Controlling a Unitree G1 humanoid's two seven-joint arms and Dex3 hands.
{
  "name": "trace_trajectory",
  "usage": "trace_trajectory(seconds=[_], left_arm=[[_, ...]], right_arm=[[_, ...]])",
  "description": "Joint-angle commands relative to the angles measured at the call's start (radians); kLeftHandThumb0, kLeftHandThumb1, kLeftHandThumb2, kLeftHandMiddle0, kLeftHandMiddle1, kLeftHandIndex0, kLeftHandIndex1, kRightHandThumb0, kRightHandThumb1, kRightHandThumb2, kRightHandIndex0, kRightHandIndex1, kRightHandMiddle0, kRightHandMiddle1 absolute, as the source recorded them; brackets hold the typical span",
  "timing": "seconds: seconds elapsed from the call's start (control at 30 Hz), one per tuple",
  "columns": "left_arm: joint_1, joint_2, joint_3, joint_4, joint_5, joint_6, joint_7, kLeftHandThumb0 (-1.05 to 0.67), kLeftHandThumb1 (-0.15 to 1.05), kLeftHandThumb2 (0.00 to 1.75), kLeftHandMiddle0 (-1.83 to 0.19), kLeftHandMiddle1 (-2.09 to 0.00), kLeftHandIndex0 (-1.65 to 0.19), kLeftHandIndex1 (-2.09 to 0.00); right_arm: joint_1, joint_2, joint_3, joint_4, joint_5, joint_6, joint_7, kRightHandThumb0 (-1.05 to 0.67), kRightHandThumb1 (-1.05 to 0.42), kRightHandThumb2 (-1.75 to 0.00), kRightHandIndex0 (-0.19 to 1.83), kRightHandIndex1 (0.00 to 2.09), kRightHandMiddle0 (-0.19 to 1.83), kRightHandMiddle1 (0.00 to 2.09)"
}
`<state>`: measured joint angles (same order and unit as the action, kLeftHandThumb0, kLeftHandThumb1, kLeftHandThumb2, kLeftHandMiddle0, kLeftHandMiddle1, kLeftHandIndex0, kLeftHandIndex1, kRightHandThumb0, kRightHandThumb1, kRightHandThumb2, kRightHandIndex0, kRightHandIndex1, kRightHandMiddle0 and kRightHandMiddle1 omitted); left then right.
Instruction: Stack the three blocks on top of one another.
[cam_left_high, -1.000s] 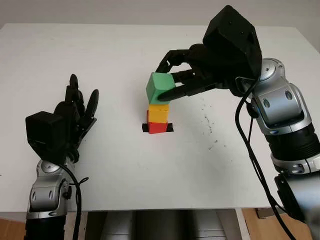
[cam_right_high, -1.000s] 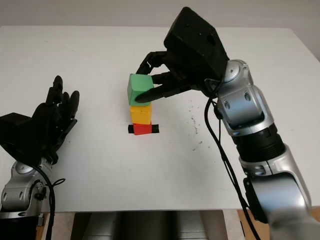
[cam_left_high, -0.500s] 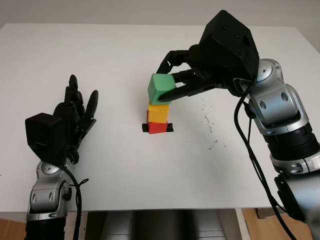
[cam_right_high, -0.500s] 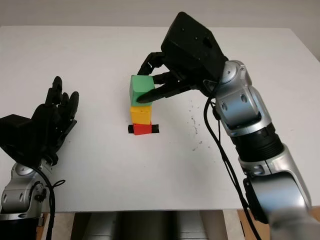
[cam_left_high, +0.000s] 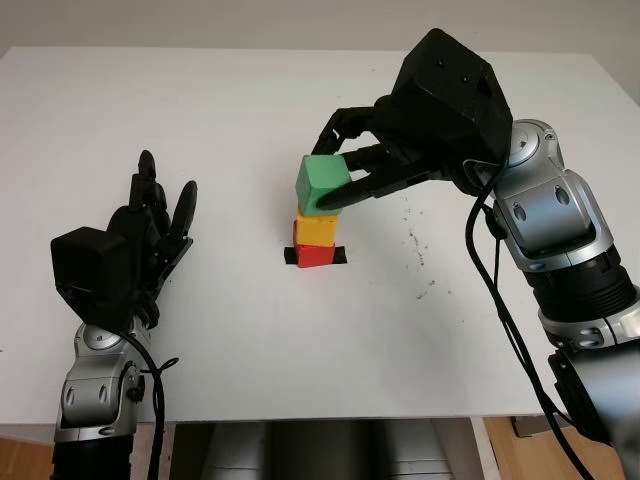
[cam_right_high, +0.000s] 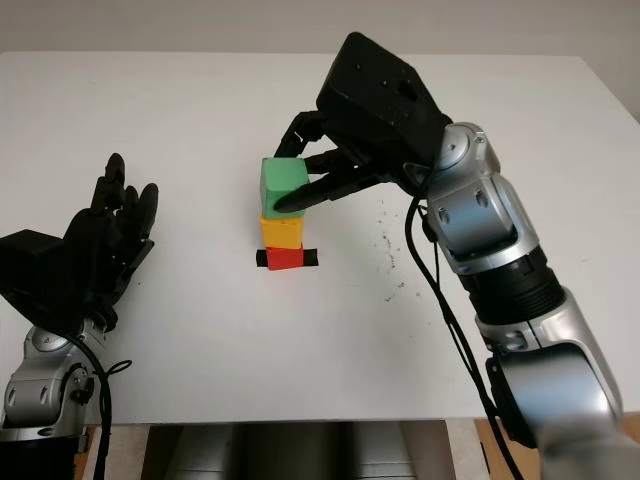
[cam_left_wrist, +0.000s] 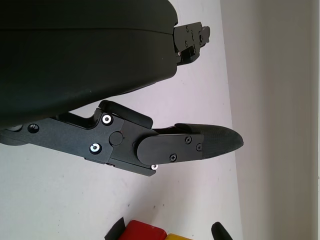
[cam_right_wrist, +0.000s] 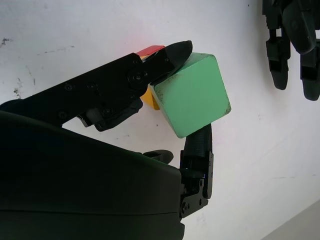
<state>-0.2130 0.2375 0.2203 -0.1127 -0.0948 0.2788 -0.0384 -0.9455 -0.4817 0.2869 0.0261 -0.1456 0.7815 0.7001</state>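
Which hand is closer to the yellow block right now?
Right. The right hand holds the green block directly above the yellow block; the left hand is open, far off to its side.

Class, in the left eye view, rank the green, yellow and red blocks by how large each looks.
1. green block, held in the right hand, nearer the camera, so true size is unsure.
2. yellow block.
3. red block, partly hidden beneath.

No text, label, brand, number or sign can be read anywhere in these pictures. The faces of the green block (cam_left_high: 323, 184), the yellow block (cam_left_high: 317, 228) and the red block (cam_left_high: 315, 256) are plain, with nothing written on them. The white table (cam_left_high: 250, 120) carries only some small dark specks, and they do not form any letters.
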Motion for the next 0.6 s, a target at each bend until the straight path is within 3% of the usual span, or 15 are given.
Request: trace_trajectory(seconds=[0.0,0.57], left_arm=[[0.015,-0.010,-0.003,-0.020,0.001,-0.011,0.004,-0.67,1.05,0.44,0.19,-0.04,0.15,-0.06],[0.027,-0.020,0.005,-0.020,-0.013,-0.024,0.002,-0.68,1.05,0.41,0.19,-0.04,0.15,-0.06]], right_arm=[[-0.014,-0.012,0.002,-0.012,0.002,-0.003,0.007,-0.45,-1.02,-0.05,0.37,0.05,0.22,1.73],[0.016,-0.011,0.001,0.010,-0.006,-0.065,-0.001,-0.46,-1.02,-0.05,0.37,0.05,0.25,1.79]])
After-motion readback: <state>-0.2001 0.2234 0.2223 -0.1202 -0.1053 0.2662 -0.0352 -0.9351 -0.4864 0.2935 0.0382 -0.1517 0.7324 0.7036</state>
